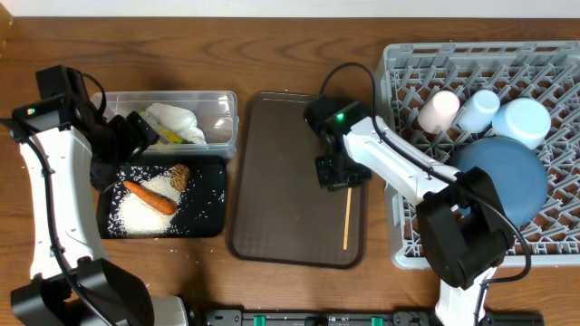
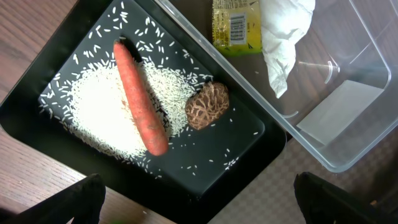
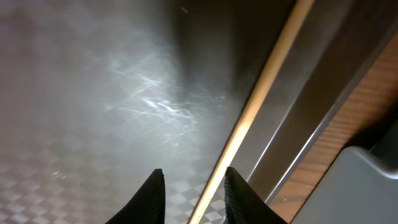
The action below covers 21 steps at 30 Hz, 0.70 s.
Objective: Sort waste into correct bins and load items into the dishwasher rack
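Chopstick (image 1: 345, 220) of pale wood lies on the brown serving tray (image 1: 281, 181), close to its 3 o'clock side and running from 12 to 6. The right gripper (image 3: 194, 177) sits low over the stick's 12 o'clock end. Its fingers are slightly parted and the stick passes through the gap; I cannot tell whether either finger touches it.

At 3 o'clock on the worktop (image 1: 272, 54), the grey rack (image 1: 408, 244) holds the pink cup (image 1: 439, 110), light-blue cup (image 1: 478, 109), bowl (image 1: 526, 120) and dark-blue plate (image 1: 503, 181).

At 9 o'clock, the left gripper (image 2: 199, 186) hangs spread wide and empty above the black tray (image 1: 208, 217). That tray carries the carrot (image 2: 140, 99), brown lump (image 2: 207, 106) and rice (image 2: 93, 106). The clear tub (image 2: 348, 124), touching it at 12 o'clock, contains the napkin (image 2: 283, 31) and wrapper (image 2: 235, 25).
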Available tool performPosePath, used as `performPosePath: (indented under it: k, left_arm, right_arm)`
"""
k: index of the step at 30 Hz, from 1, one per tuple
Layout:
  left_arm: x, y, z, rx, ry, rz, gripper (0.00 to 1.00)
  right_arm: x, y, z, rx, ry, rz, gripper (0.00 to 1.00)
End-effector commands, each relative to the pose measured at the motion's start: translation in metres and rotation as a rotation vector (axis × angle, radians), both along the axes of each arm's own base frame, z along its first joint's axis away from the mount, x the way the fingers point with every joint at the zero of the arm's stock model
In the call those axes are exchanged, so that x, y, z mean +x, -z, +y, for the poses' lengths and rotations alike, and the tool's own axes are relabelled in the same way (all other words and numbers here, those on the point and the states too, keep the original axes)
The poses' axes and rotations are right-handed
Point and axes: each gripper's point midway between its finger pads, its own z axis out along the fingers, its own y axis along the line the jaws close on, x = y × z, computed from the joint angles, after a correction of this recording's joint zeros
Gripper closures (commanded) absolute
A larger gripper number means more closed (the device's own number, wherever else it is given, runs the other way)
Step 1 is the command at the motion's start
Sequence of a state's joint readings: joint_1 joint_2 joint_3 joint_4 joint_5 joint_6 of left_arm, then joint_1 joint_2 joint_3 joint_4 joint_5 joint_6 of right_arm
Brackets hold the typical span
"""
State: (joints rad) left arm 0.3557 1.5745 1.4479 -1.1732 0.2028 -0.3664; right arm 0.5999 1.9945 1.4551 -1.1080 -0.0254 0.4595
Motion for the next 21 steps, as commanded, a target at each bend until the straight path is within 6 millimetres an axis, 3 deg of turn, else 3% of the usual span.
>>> performPosePath:
  k: [1, 11, 21]
  left_arm:
    - [-0.002, -0.004, 0.002, 0.010, -0.004, -0.009, 0.02]
    - [-0.002, -0.004, 0.002, 0.010, -0.004, -0.009, 0.02]
    - [-0.002, -0.004, 0.002, 0.010, -0.003, -0.009, 0.02]
  right_arm:
    - [-0.002, 0.009, -0.008, -0.029, 0.055, -0.004, 0.78]
    - [-0.009, 0.030, -0.022, -0.082, 0.091, -0.017, 0.79]
    - [-0.007, 0.031, -0.023, -0.090, 0.089, -0.029, 0.79]
